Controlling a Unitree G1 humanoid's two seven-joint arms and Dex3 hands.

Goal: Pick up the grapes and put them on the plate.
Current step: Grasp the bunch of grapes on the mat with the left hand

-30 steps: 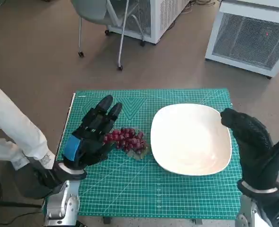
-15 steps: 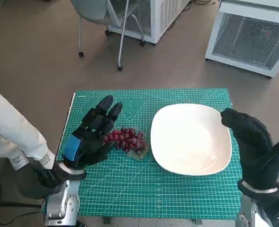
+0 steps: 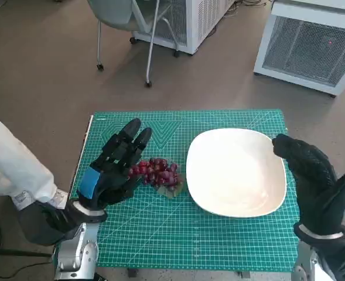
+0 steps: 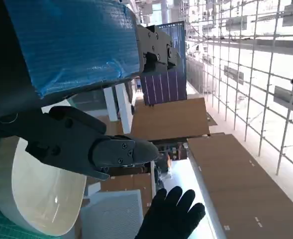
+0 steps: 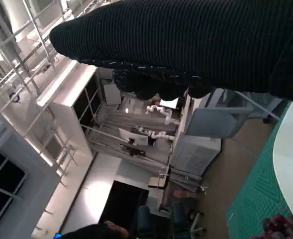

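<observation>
A bunch of dark red grapes [image 3: 156, 174] lies on the green cutting mat [image 3: 160, 234], just left of the white plate [image 3: 236, 172]. My left hand [image 3: 115, 164] hovers at the bunch's left side, fingers spread and holding nothing. Over the plate's right rim my right hand [image 3: 313, 184] stands raised and open. The left wrist view shows the plate [image 4: 32, 194] and the gloved right hand [image 4: 172, 217] beyond my own black fingers [image 4: 86, 147]. A corner of the grapes [image 5: 280, 226] and the plate's edge [image 5: 291, 164] show in the right wrist view.
A person's white sleeve [image 3: 14, 164] and dark gloved hand [image 3: 40, 222] sit at the table's left edge. A wheeled chair [image 3: 128, 29] and white cabinets [image 3: 313, 44] stand on the floor beyond the mat.
The person's white sleeve at the left has shifted slightly lower. Both my hands, the grapes and the plate stay where they were.
</observation>
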